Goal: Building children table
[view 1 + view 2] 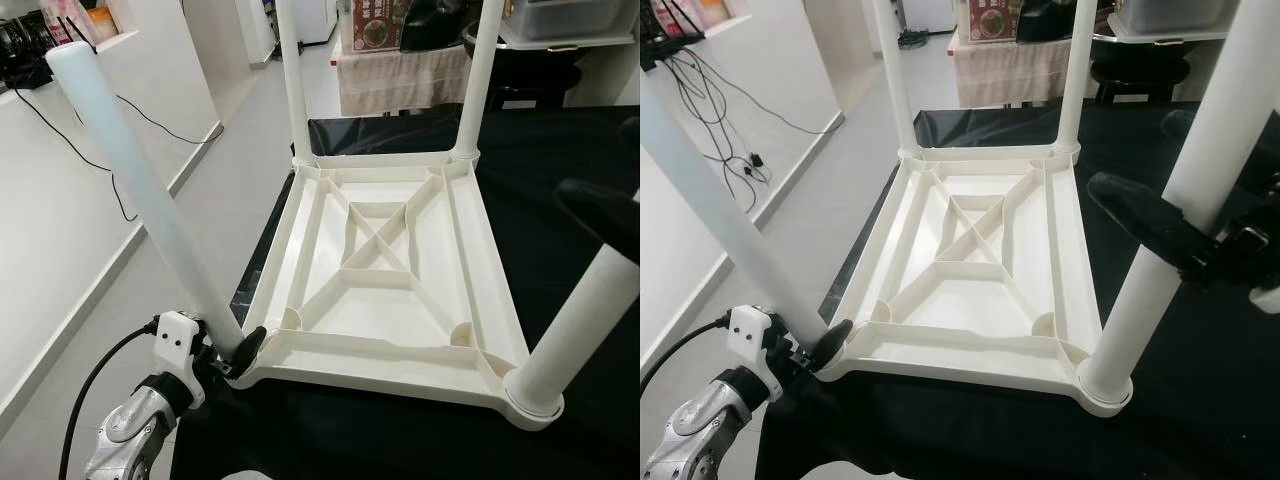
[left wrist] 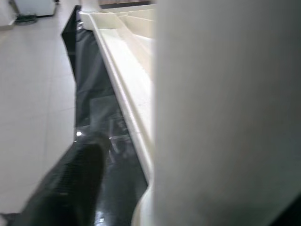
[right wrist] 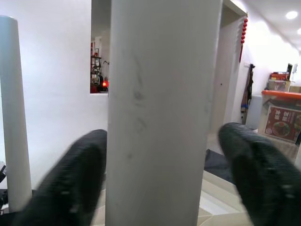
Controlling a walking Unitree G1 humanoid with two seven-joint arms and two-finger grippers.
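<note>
One tabletop (image 1: 385,265) lies upside down on one black cloth (image 1: 560,200). Four white legs are at its corners: far left (image 1: 293,85), far right (image 1: 478,80), near left (image 1: 140,180), near right (image 1: 1180,230). Two grippers: left (image 1: 240,355), right (image 1: 1160,235).

Tabletop (image 1: 385,262) cream, X-ribbed underside; legs (image 1: 140,190) matte white. Cloth (image 1: 560,210) under it glossy black. Gripper fingers (image 3: 70,183) black, left arm (image 1: 130,430) silver.

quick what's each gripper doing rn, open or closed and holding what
Left gripper: open around the near-left table leg, low by its base.
Right gripper: open, fingers either side of the near-right table leg, with visible gaps.
</note>
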